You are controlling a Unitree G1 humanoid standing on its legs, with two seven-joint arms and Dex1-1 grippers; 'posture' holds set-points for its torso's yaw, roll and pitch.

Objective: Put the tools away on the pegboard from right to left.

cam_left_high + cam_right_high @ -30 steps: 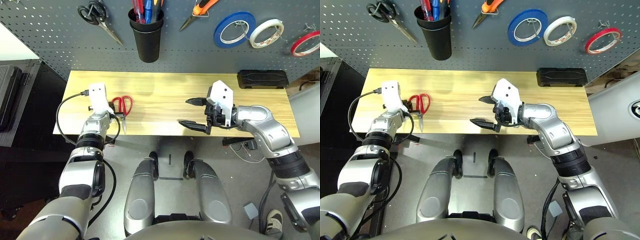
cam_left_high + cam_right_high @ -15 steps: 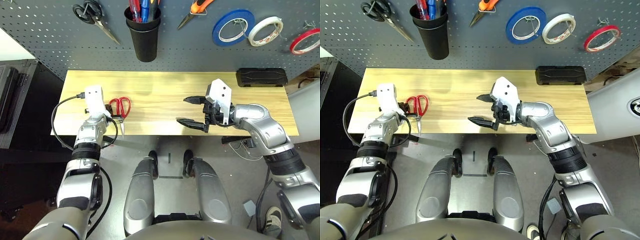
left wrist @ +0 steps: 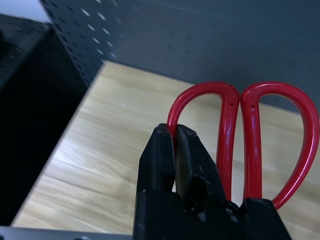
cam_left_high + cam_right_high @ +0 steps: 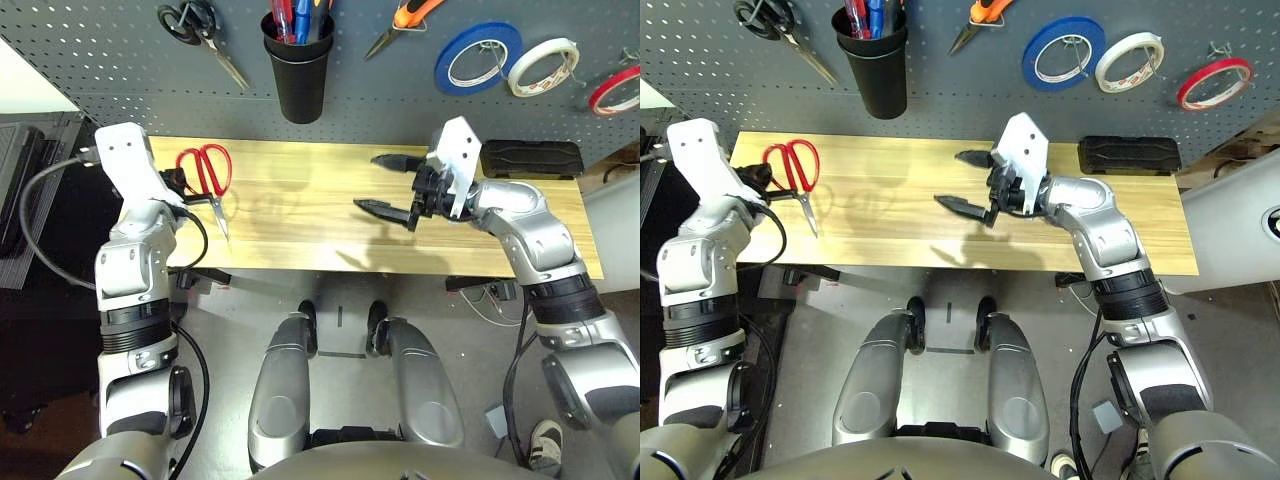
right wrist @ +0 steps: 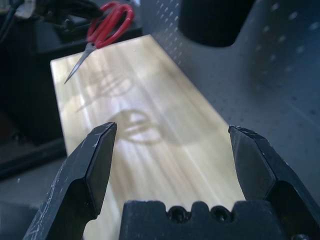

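Nearest the robot, at its left, the left gripper (image 3: 176,150) is clenched on one red loop of the red-handled scissors (image 4: 206,172), holding them clear of the wooden surface (image 4: 300,215), blades hanging down toward it and casting a shadow on the wood. Over to the right, the right gripper (image 4: 392,186) hovers above the surface with its two black fingers spread wide and nothing between them.

Beyond the surface hangs the pegboard (image 4: 120,60). From its right end I can see the red tape ring (image 4: 617,90), white and blue tape rolls, the orange-handled pliers (image 4: 400,22) and a black cup (image 4: 299,68) holding pens and what may be the screwdriver, so the scissors look like the last tool to go up, at the left.

I judge the next move calls for carrying a handle loop to a free hook near the black-handled scissors (image 4: 195,30) and threading it on before letting go.

Hooks themselves are hard to pick out, and the upper part of the pegboard is cut off, so I cannot tell which hook is free.
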